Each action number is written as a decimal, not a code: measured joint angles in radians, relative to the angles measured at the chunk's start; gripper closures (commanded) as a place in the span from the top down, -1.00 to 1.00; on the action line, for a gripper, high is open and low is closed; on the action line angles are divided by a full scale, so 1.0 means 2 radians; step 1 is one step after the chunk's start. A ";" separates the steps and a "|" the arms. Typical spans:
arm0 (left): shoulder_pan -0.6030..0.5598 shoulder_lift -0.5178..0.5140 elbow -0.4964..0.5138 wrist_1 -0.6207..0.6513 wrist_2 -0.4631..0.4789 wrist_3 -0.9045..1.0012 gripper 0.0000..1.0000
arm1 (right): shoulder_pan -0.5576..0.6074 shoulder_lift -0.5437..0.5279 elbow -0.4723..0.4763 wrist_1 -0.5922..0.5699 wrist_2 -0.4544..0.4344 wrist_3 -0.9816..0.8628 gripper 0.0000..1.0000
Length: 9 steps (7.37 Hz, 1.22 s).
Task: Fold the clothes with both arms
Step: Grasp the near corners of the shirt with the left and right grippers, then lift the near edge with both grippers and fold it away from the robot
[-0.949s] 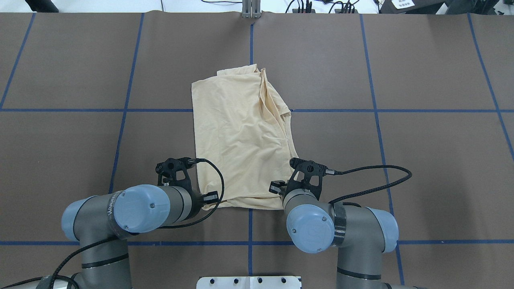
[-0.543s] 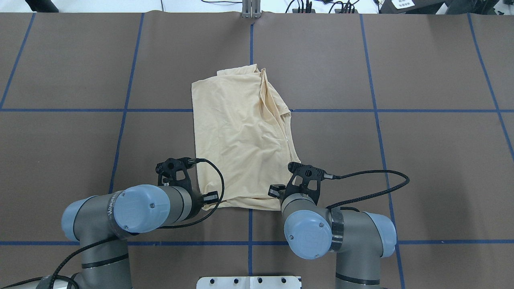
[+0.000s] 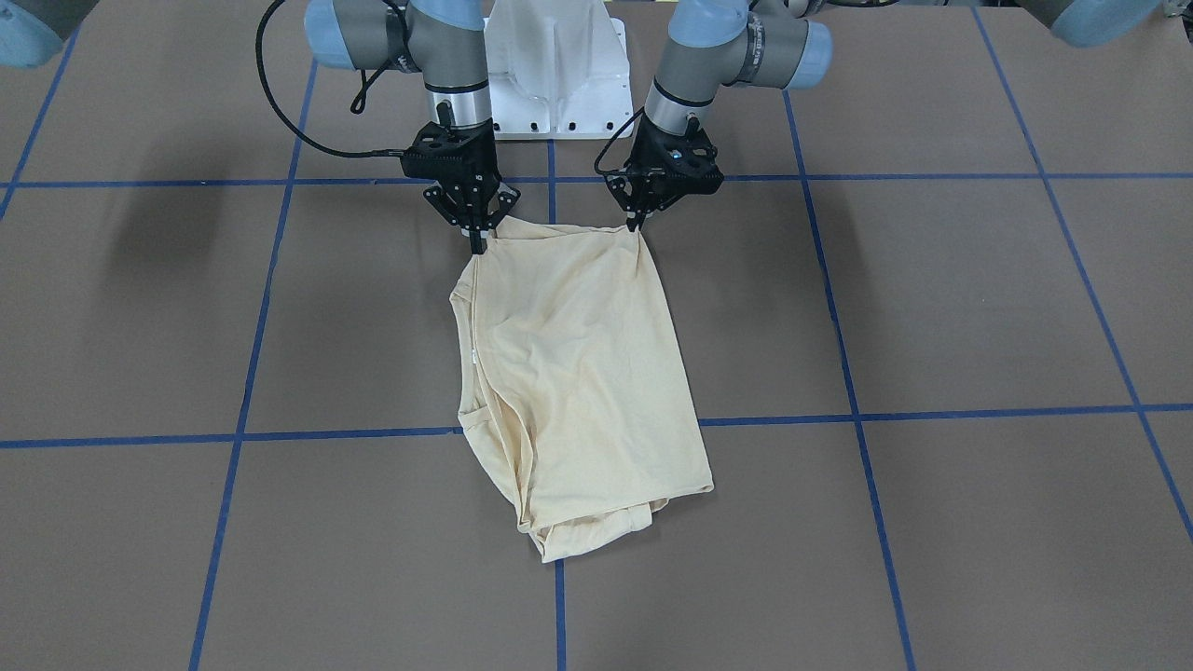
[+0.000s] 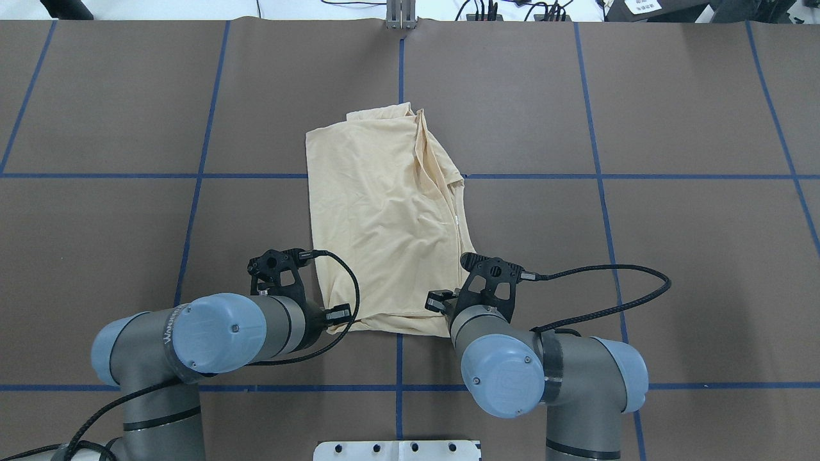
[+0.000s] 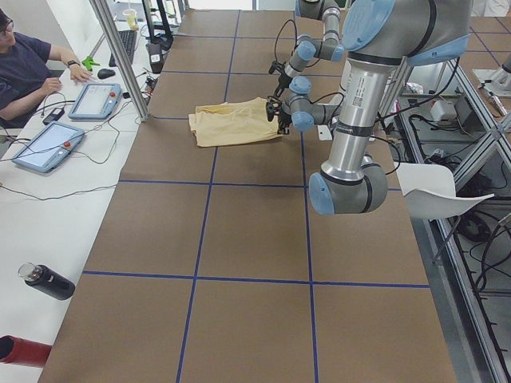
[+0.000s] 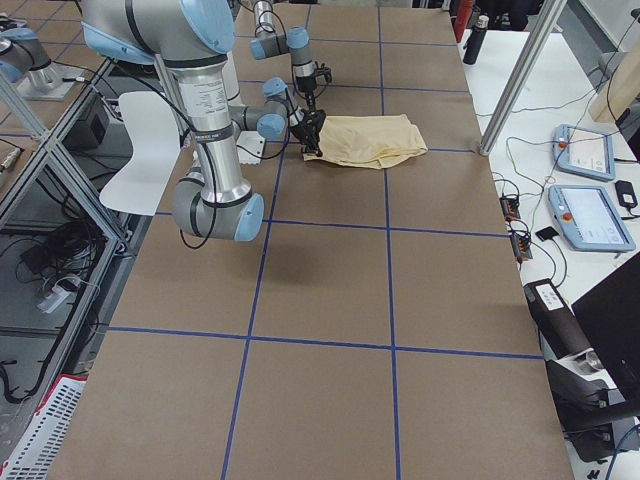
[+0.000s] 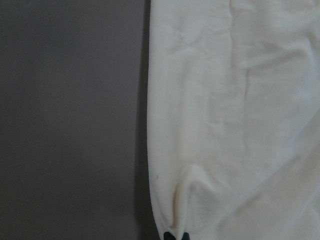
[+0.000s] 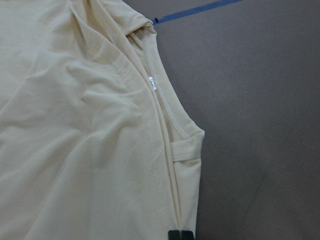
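— Outward, a little: since the earlier looks both my elbows had eased apart, the right arm (image 4: 506, 378) more than the left arm (image 4: 214, 333), and the right one's black cable (image 4: 596, 269) looped wider. The cloth barely stirred.

— Where did the cloth lie?

— The thin pale cream-yellow shirt (image 4: 384, 211) lay folded into a long strip at the middle of the brown table (image 4: 672, 128), across the grid of blue tape lines (image 4: 401, 64). Its near hem sat just before me, and its far end pointed away. Its ribbed neckline (image 8: 167, 112) ran along my right-hand edge, with the small white tag (image 8: 152, 83) showing.

— And your grippers?

— Both were clenched on it. My left gripper (image 3: 637, 226) pinched the near left corner, and my right gripper (image 3: 477, 244) pinched the near right corner. The hem stretched between them. From the wrists I saw a wide stretch of cloth beside bare table, with dark fingertips (image 8: 173, 235) just showing at the bottom edge. I could not tell whether the corners had left the table.

— Anything farther out?

— The white pedestal base (image 3: 559, 84) stood behind my grippers. At the white side desk sat a person in a dark top (image 5: 24, 60), near two tablets (image 5: 44, 145).
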 measured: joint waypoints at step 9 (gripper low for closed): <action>0.027 -0.022 -0.145 0.196 -0.001 0.012 -1.00 | -0.010 0.008 0.141 -0.156 0.005 -0.031 -1.00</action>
